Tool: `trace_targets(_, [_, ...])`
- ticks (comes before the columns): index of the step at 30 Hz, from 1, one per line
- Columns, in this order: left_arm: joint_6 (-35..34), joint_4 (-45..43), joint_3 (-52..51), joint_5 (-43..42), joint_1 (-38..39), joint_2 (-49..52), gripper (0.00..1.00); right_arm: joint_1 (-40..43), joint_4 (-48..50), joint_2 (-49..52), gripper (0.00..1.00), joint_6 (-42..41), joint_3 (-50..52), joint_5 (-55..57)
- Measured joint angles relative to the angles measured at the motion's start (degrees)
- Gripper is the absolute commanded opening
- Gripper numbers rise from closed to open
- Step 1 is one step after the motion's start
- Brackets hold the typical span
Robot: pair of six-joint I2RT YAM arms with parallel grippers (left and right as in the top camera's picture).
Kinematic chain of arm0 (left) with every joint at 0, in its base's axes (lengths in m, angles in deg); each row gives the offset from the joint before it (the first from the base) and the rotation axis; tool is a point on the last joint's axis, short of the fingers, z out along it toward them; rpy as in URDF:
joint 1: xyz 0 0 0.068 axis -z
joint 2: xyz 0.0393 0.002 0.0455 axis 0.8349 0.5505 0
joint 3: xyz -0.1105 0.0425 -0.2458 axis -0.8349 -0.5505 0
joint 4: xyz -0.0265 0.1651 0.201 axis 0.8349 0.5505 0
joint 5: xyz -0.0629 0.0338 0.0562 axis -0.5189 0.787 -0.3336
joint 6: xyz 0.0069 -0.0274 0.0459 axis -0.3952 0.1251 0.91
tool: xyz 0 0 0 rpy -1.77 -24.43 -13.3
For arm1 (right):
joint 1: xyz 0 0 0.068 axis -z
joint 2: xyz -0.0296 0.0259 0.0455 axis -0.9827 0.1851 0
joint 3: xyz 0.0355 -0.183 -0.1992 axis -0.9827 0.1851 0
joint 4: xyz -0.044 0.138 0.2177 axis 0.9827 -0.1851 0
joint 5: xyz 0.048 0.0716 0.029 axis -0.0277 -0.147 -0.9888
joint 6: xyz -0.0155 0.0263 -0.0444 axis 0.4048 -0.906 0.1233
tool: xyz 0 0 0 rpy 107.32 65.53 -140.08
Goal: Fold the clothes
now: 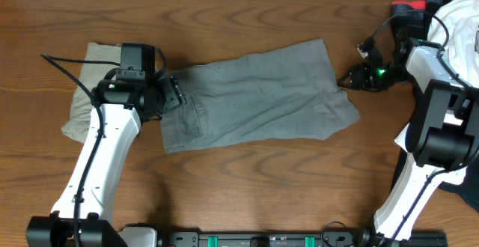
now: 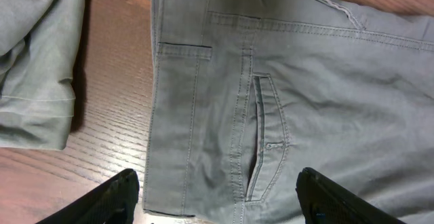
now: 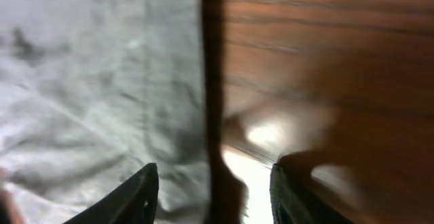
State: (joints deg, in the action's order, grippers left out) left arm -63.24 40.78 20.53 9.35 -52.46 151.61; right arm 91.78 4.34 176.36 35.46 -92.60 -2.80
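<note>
The wooden table carries the grey shorts spread flat across its centre, waistband toward 9 o'clock and leg hems toward 3 o'clock. The beige shorts lie bunched at 9 o'clock, just beside the grey waistband with a strip of bare wood between. A heap of white and dark cloth sits at 2 o'clock. The left gripper hovers over the grey waistband beside a back pocket, jaws wide and empty. The right gripper sits at the grey shorts' 3 o'clock edge, its blurred fingers apart, gripping nothing.
</note>
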Motion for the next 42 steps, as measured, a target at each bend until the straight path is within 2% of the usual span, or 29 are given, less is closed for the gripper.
trace_targets(2, [0.0, 0.0, 0.0, 0.0, 0.0, 0.0, 0.76, -0.5, -0.4, 1.0, 0.55, 0.6, -0.1, -2.9])
trace_targets(4, [0.0, 0.0, 0.0, 0.0, 0.0, 0.0, 0.76, -1.3, -1.5, 2.3, 0.61, 1.5, -0.6, -6.7])
trace_targets(6, [0.0, 0.1, 0.0, 0.0, 0.0, 0.0, 0.76, -2.3, -2.7, 3.2, 0.59, 2.9, -1.0, -9.9])
trace_targets(8, [0.0, 0.2, 0.0, 0.0, 0.0, 0.0, 0.76, -3.3, -3.6, 4.0, 0.51, 4.1, -1.1, -12.3])
trace_targets(11, [0.0, 0.3, 0.0, 0.0, 0.0, 0.0, 0.76, -4.0, -4.0, 5.0, 0.29, 5.4, -1.1, -12.8])
trace_targets(13, [0.0, 0.3, 0.0, 0.0, 0.0, 0.0, 0.76, -4.0, -4.0, 5.4, 0.22, 5.7, -1.1, -12.8])
trace_targets(23, [0.0, 0.5, 0.0, 0.0, 0.0, 0.0, 0.76, -1.8, -4.7, 5.7, 0.06, 6.4, -0.5, -11.6])
trace_targets(26, [0.0, 0.5, 0.0, 0.0, 0.0, 0.0, 0.76, -1.8, -4.4, 4.1, 0.02, 5.9, 0.0, -8.7])
trace_targets(32, [0.0, 0.5, 0.0, 0.0, 0.0, 0.0, 0.76, -3.6, -3.6, -2.6, 0.01, 0.0, 0.3, 3.9])
trace_targets(42, [0.0, 0.5, 0.0, 0.0, 0.0, 0.0, 0.76, -15.8, -4.0, -7.0, 0.01, -10.3, 0.3, 19.8])
